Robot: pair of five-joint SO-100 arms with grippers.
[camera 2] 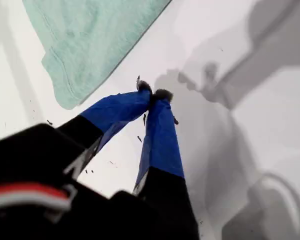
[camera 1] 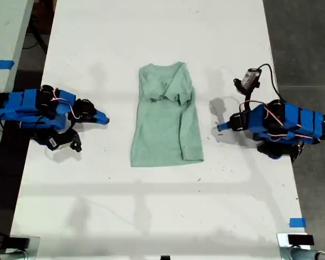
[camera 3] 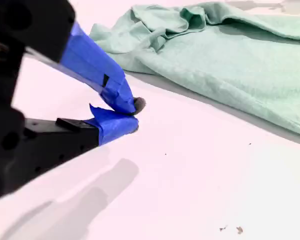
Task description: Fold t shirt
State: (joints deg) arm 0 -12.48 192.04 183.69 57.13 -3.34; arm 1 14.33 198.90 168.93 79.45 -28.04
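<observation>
— Where are the fingers?
— My first gripper [camera 2: 152, 94] has its tips pressed together, empty, above the white table [camera 1: 151, 216]. My second gripper [camera 3: 133, 115] is likewise closed on nothing.
— And the t shirt [camera 1: 165, 130]?
— Beyond both, flat mid-table between the arms, sleeves folded inward, touching neither gripper.

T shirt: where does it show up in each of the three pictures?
Exterior view: the t shirt lies mid-table, between the two arms.
First wrist view: one corner of it lies beyond my first gripper, not touching.
Second wrist view: its rumpled folds lie beyond my second gripper, not touching.
Shared landmark: the white table under it.
</observation>
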